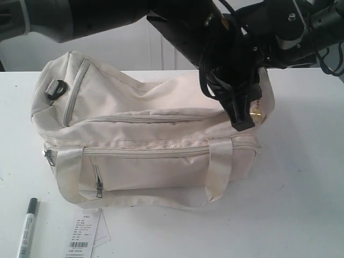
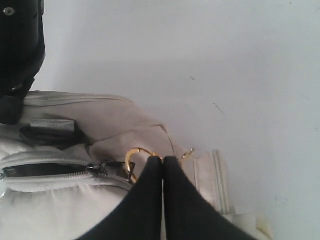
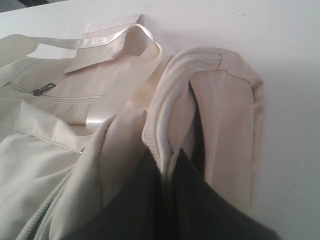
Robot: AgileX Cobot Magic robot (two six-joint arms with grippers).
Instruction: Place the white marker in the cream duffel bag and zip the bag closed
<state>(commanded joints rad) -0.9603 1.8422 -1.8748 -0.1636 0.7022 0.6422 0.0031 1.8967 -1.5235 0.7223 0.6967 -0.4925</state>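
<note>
Prob. a robotics lab / test bench, not a home or shop. Evidence: plain white table [image 1: 301, 177] carrying a few props, cream duffel bag [image 1: 145, 140] in the middle. White wall panels [image 1: 134, 51] w/ vertical seams directly behind the bag. Two black robot arms, left arm [image 1: 97, 13] and right arm [image 1: 301, 21], reach in above the bag, w/ exposed black cables [image 1: 212, 80] looping over one end of it. In front of the bag, near its other end, a white marker [image 1: 27, 230] and a barcode tag [image 1: 86, 234] lie flat on the table. Even indoor light. Few small marks on the table beside the bag.
</note>
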